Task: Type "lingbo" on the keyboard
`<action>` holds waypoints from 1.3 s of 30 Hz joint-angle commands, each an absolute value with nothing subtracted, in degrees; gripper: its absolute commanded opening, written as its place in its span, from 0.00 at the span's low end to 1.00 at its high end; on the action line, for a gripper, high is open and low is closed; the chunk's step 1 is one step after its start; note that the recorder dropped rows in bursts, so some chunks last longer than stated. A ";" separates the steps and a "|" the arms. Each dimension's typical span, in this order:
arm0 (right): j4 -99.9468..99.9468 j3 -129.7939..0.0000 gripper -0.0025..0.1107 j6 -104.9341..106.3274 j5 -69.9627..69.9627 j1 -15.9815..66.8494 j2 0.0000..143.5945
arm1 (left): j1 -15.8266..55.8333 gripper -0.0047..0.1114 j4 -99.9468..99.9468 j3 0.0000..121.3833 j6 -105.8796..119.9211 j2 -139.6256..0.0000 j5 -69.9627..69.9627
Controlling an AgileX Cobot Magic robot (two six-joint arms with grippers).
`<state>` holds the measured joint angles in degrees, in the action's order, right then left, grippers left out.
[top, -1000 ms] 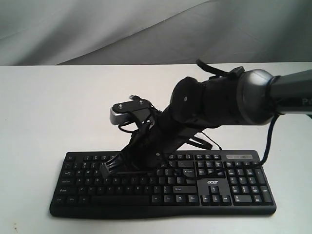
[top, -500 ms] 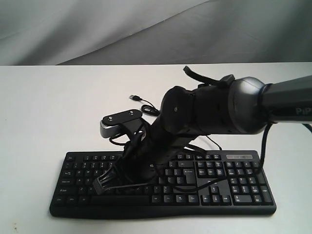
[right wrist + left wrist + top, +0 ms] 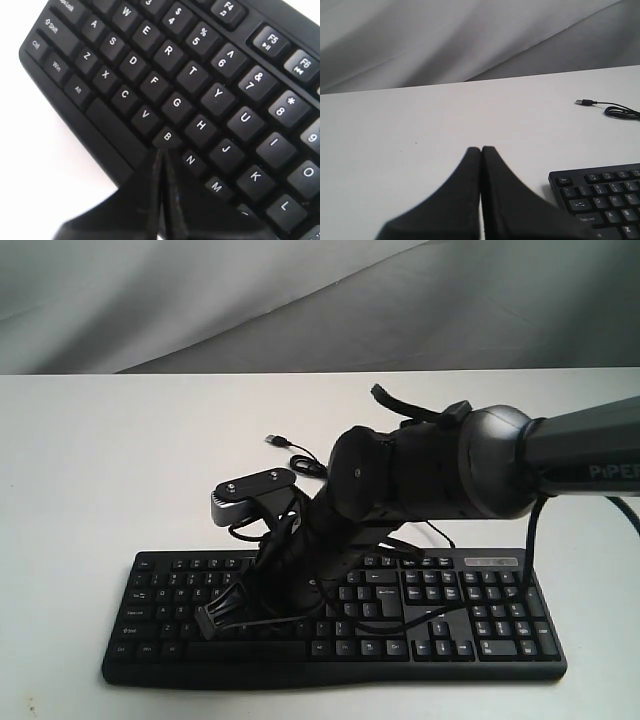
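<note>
The wide black keyboard with white legends and an "acer" logo lies near the table's front edge. My right arm reaches across it from the right. The right gripper is shut with nothing in it, low over the bottom letter row. In the right wrist view its tips meet at the edge of the B key on the keyboard; whether they touch it I cannot tell. The left gripper is shut and empty over bare table, left of the keyboard's corner. It does not show in the exterior view.
The thin black USB cable lies coiled on the white table behind the keyboard, its plug loose. A grey backdrop hangs behind the table. White tabletop stretches left of and behind the keyboard.
The right gripper has come down and to the left, from the middle key rows to the bottom letter row, and has held there with only a slight shift over the last half second.
</note>
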<state>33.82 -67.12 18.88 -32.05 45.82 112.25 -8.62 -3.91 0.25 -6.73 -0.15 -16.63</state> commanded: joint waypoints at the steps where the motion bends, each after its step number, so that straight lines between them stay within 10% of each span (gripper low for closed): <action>1: 33.02 -67.11 0.02 18.80 -30.55 45.90 112.32 | -8.73 0.04 -3.45 0.00 -6.96 0.00 -16.36; 39: 29.94 -67.11 0.02 16.46 -28.50 45.90 112.45 | -8.73 0.04 -3.45 0.00 -6.96 0.00 -16.36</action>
